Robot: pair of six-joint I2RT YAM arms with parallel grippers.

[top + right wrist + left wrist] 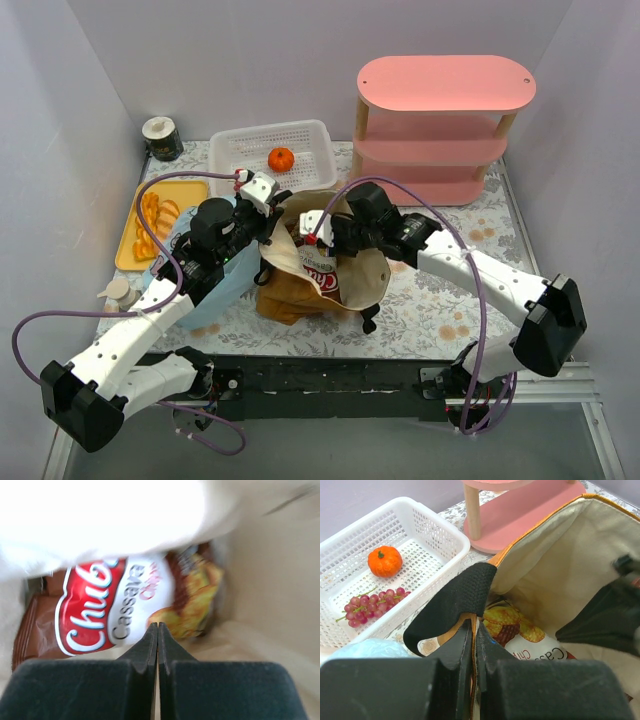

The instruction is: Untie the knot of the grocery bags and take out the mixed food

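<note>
Tote (290, 295) rim is clamped tight by the left gripper (474, 626) so its mouth is spread; inside the tote, the snack packet (110, 607) is faced by the right gripper (158, 628), fingers pressed together, apparently empty.

1 tote (298, 298), 1 blue bag (214, 302), 1 snack pkt (115, 605), 1 orange fruit (281, 158), 1 grape bunch (370, 605).

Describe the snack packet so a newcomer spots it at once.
In front of the pink shelf lies the open mustard-brown tote. Inside its cream lining sits the snack packet, red-and-white and lettered Cassava, unlike the plain fabric around it.
</note>
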